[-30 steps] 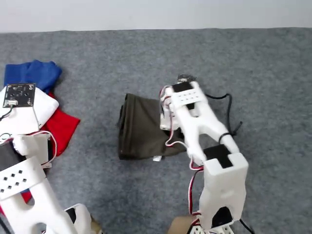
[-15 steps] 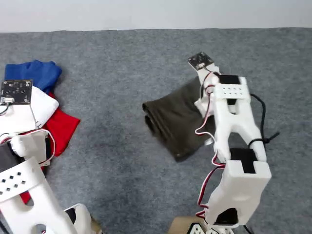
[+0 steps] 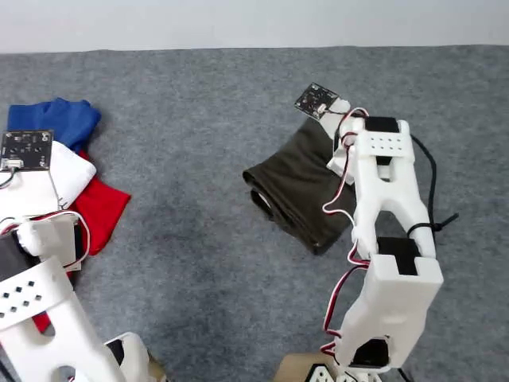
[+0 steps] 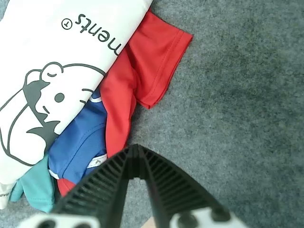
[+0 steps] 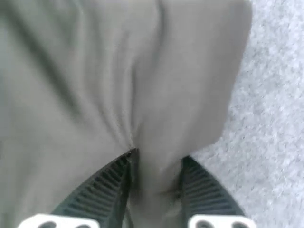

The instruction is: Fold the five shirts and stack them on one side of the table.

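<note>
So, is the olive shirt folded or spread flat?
Folded: the olive shirt is a compact layered bundle, one edge loose between the right gripper's opening fingers.

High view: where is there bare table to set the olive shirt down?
Bare grey table lies between the shirt pile at the left edge and the olive shirt, and along the far edge. Crowded: the left side, with the pile and the left arm.

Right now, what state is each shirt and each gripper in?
Olive shirt: folded, one edge loose between the right gripper's fingers.
Right gripper: opening at the olive shirt.
Left gripper: shut, empty.
Red shirt: unfolded, sleeve spread on the table.
Blue shirt: crumpled, partly covered.
Teal shirt: mostly buried.
White shirt: print up, lying over red and blue.
</note>
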Robot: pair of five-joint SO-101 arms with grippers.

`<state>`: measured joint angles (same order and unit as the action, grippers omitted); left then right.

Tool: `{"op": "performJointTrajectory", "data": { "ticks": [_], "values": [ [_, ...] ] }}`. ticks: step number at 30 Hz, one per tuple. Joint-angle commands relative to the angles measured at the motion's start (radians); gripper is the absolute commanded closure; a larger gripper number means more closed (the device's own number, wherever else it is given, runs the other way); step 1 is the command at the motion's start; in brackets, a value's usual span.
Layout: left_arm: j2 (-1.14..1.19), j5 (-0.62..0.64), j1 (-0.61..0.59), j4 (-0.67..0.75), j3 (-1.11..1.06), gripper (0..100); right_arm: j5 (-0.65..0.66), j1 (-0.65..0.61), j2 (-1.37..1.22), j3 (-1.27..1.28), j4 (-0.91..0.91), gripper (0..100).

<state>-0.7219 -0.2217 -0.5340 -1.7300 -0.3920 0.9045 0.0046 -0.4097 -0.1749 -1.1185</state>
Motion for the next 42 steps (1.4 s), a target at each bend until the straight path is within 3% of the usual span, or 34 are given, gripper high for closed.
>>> {"op": "performJointTrajectory", "data": {
  "ticks": [1,11,18,22,28,32,36,42],
  "values": [
    [-0.018,-0.006,0.006,0.006,0.030,100,-0.117,0.022,0.045,-0.121,-0.073,79.7],
    [-0.018,-0.006,0.008,0.008,0.030,100,-0.454,-0.033,0.108,-0.195,-0.229,78.5],
    [-0.015,-0.006,0.008,0.008,0.030,100,-0.856,-0.136,0.105,-0.195,-0.317,99.4],
    [-0.015,-0.006,0.008,0.008,0.030,100,-1.056,-0.166,0.113,-0.193,-0.321,96.3],
    [-0.015,-0.006,0.008,0.008,0.030,100,-1.221,-0.159,0.117,-0.198,-0.326,96.2],
    [-0.014,-0.006,0.008,0.008,0.030,100,-1.324,-0.156,0.168,-0.196,-0.429,96.1],
    [-0.012,-0.006,0.008,0.008,0.030,100,-1.455,-0.151,0.216,-0.192,-0.486,87.7],
    [-0.015,-0.006,0.008,0.006,0.030,100,-1.579,-0.148,0.120,-0.192,-0.475,62.4]
  ]
}}
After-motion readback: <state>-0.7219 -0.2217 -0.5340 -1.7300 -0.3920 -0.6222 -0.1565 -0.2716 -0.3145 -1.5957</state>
